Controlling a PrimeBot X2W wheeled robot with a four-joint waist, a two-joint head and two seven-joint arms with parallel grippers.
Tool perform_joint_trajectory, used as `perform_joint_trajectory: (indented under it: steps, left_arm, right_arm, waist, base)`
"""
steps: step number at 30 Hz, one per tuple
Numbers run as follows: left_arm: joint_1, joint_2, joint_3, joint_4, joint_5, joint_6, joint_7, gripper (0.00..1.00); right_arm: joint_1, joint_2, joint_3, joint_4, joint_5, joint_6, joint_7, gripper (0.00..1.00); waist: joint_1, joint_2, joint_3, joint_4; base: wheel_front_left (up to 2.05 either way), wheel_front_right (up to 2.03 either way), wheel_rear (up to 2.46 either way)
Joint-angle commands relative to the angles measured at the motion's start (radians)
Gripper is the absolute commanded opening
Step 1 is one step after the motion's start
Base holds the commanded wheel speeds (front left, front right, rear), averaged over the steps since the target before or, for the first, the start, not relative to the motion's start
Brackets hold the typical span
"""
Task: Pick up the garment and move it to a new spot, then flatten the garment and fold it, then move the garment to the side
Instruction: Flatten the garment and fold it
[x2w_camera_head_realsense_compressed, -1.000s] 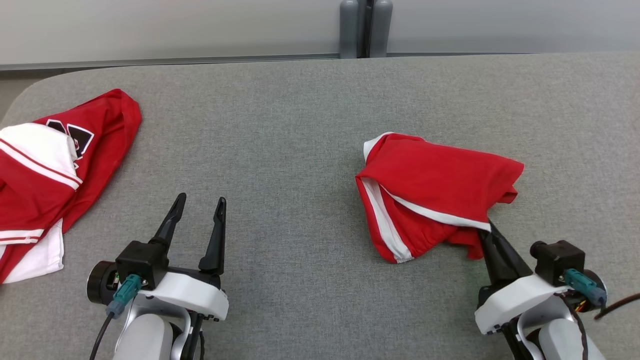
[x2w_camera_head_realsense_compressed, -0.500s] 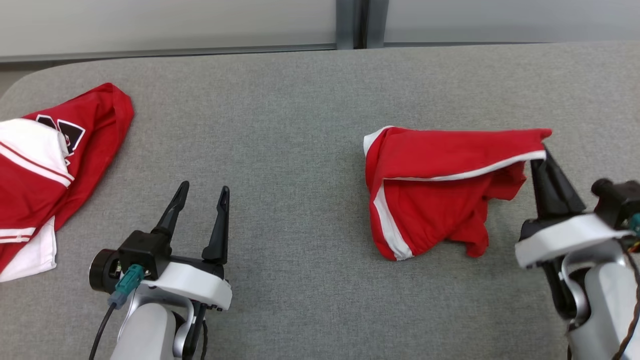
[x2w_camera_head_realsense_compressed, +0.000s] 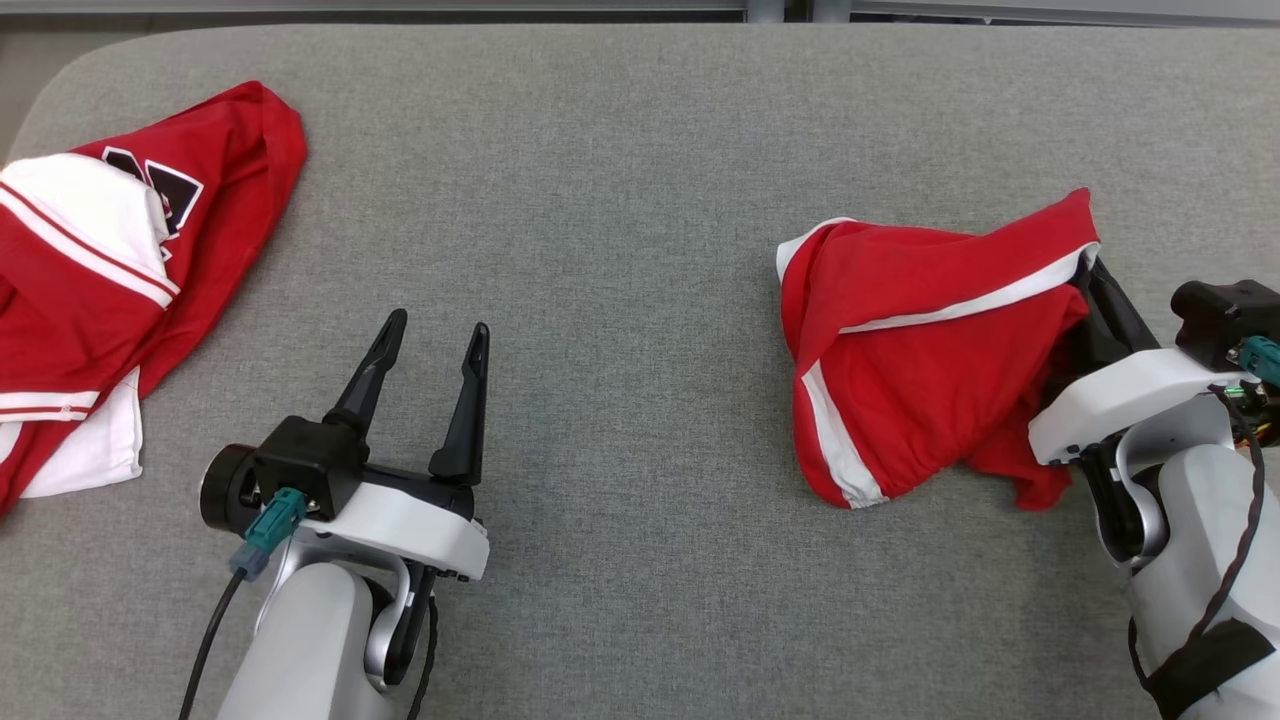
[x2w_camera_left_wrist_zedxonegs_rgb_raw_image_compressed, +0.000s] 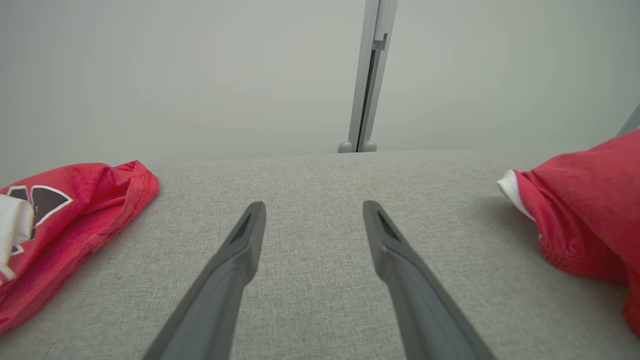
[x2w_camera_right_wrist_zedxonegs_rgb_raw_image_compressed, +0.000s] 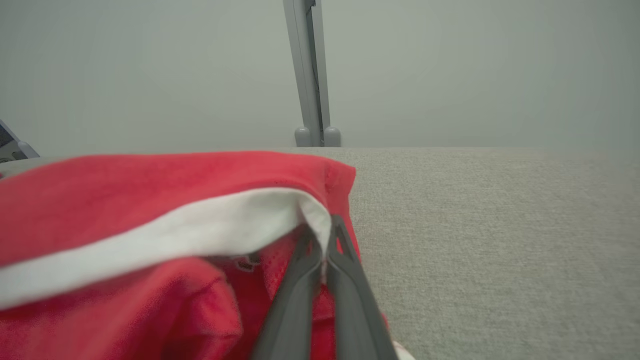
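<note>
garment (x2w_camera_head_realsense_compressed: 920, 370) being drawn across table, hem clamped in right gripper (x2w_camera_right_wrist_zedxonegs_rgb_raw_image_compressed: 325, 230) | left gripper (x2w_camera_head_realsense_compressed: 430, 345) wide, empty | bulk below tips to be lifted clear

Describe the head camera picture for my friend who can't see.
The right gripper pinches the white-trimmed edge of a crumpled red fabric garment, holding it up over the grey cloth tabletop. The left gripper sits open; a red-and-white jersey lies far left.

We look steeply down from the head onto the grey tabletop (x2w_camera_head_realsense_compressed: 640, 150). Both wrist cameras sit low, facing the far wall (x2w_camera_left_wrist_zedxonegs_rgb_raw_image_compressed: 150, 75); all three share the right-hand red garment (x2w_camera_head_realsense_compressed: 920, 380).
</note>
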Motion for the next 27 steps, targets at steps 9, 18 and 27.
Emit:
perform_joint_trajectory:
  steps: [9,18,27]
  left_arm:
    - [0.001,0.003,0.002,0.007,-0.003,0.015,0.0,1.0]
    - [0.029,0.004,0.024,0.015,0.013,0.007,0.0,1.0]
    - [0.099,0.012,0.051,0.026,0.024,0.005,0.0,1.0]
  right_arm:
    - [-0.004,0.0,0.028,0.071,0.052,0.0,-0.125,1.0]
    - [0.101,-0.006,0.015,-0.066,0.041,0.0,-0.153,1.0]
    - [0.277,0.027,0.001,-0.266,0.001,0.0,-0.086,1.0]
  waist:
    - [0.0,0.0,-0.024,-0.023]
    - [0.0,0.0,-0.084,-0.057]
    - [0.0,0.0,-0.166,-0.088]
  base:
    - [0.0,0.0,0.0]
    - [0.0,0.0,0.0]
    - [0.0,0.0,0.0]
